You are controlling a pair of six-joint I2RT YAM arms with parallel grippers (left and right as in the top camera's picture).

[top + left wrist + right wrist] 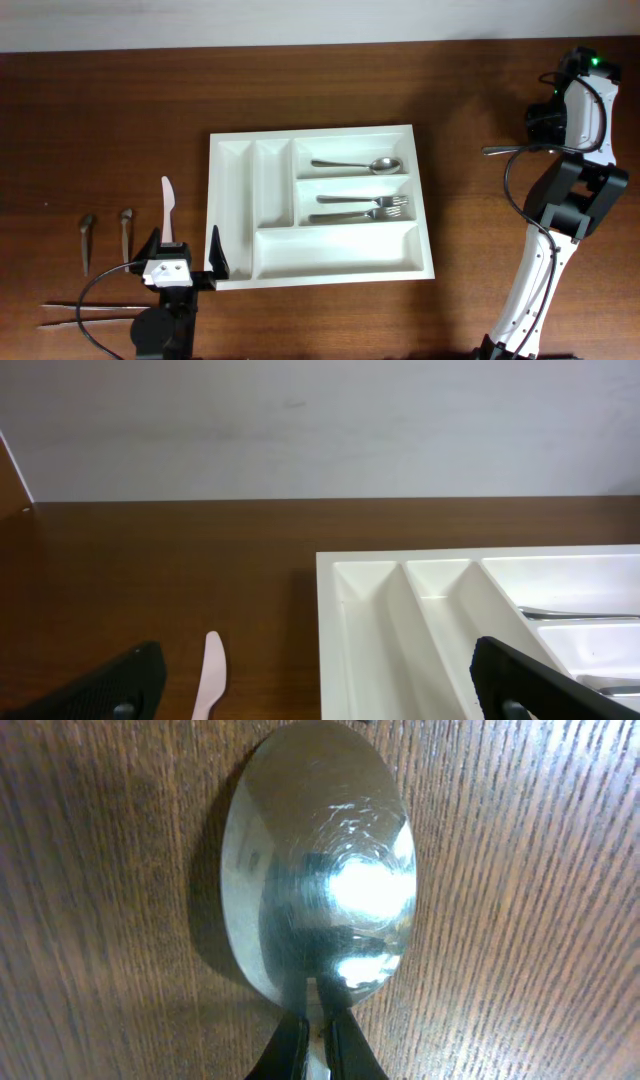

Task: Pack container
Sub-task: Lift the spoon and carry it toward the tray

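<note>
My right claw [317, 1028] is pinched tight on the neck of a spoon [320, 870], and its shiny bowl fills the right wrist view, with the brown table [100, 120] behind it. From above, that arm sits at the upper right of the frame, well away from the tray [310, 133], and a thin handle [500, 150] pokes out to its left. The white tray lies flat in the middle of the frame. A second spoon [355, 164] lies in its upper right slot, and forks [365, 207] lie in the slot just under that. My left claw [184, 240] is spread wide with nothing in it, at the lower left, one finger just beside the tray's lower left corner. A white knife [167, 200] lies on the table just left of the tray
</note>
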